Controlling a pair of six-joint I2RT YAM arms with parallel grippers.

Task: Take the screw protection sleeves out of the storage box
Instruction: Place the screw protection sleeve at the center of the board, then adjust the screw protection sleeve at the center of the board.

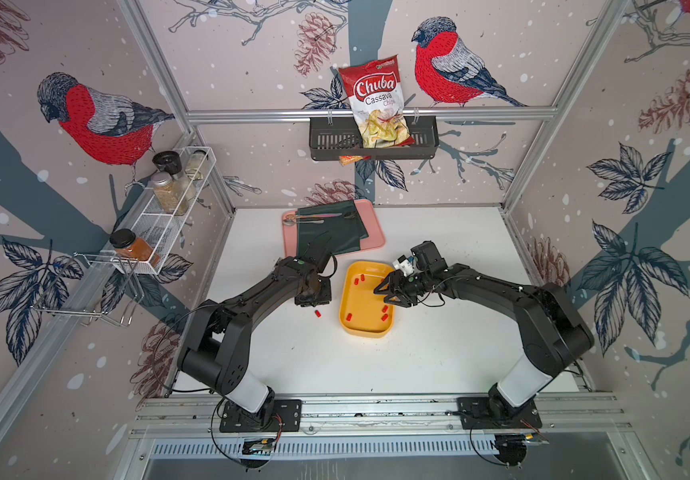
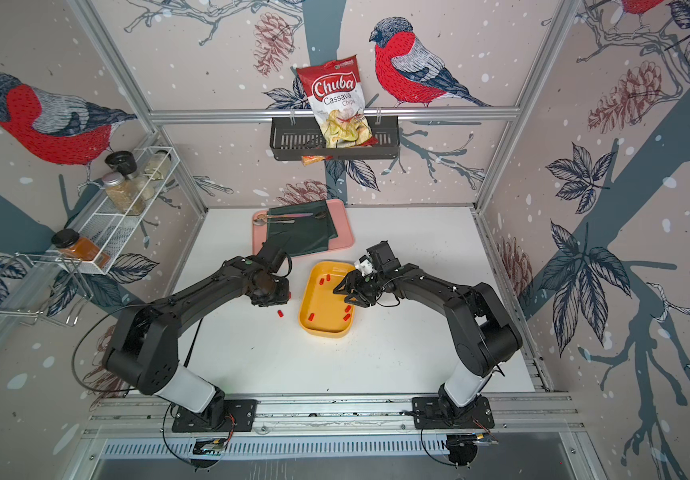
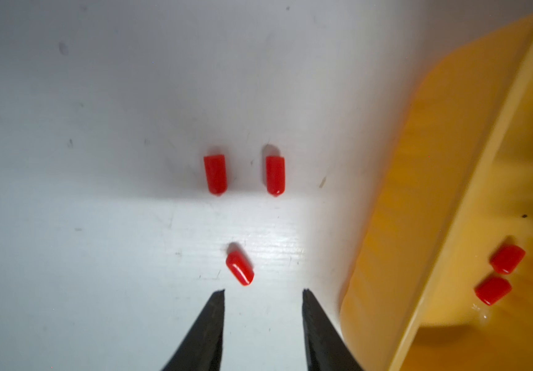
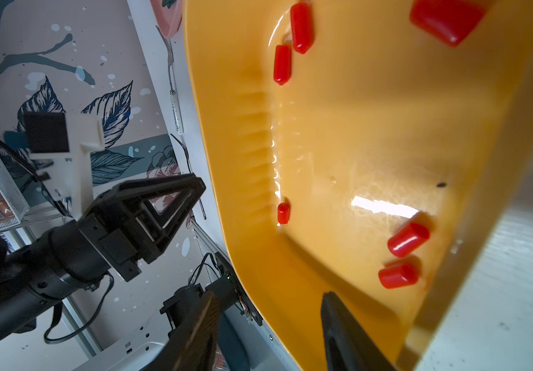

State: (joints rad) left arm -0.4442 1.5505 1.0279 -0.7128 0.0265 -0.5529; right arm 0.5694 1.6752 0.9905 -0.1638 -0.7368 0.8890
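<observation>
Between the left fingers [image 3: 209,327]: nothing, tips parted and aimed down at the white table [image 3: 98,257]. Just ahead of those tips, one of the screw protection sleeves [image 3: 240,268], lying askew; farther on, two more, parallel and apart. Three in all out on the table, beside the outer wall of the storage box [image 3: 419,192]. Right fingers [image 4: 342,327] parted too, gripping nothing, held over the right half of the box; height above its floor hard to judge.

Inside the box, six sleeves by the right wrist view: two close together toward the back end, one alone against the left wall, two side by side toward the front right, one looming large and cut off by the frame edge. Only five of these in both top views, and only one table sleeve plainly clear of the left arm there.

Each sleeve short, cylindrical, glossy bright red, one end rounded shut. Box shallow, yellow-orange, round-cornered, low-rimmed, glare on its floor.

Farther back, one pink tray [image 1: 290,241] under a dark green cloth [image 1: 331,232], cutlery on it too small to count. On the back wall, one black slotted basket [image 1: 326,143] holding one Chuba Cassava Chips bag [image 1: 376,104]. On the left wall, one white wire rack [image 1: 156,232] with four jars.
</observation>
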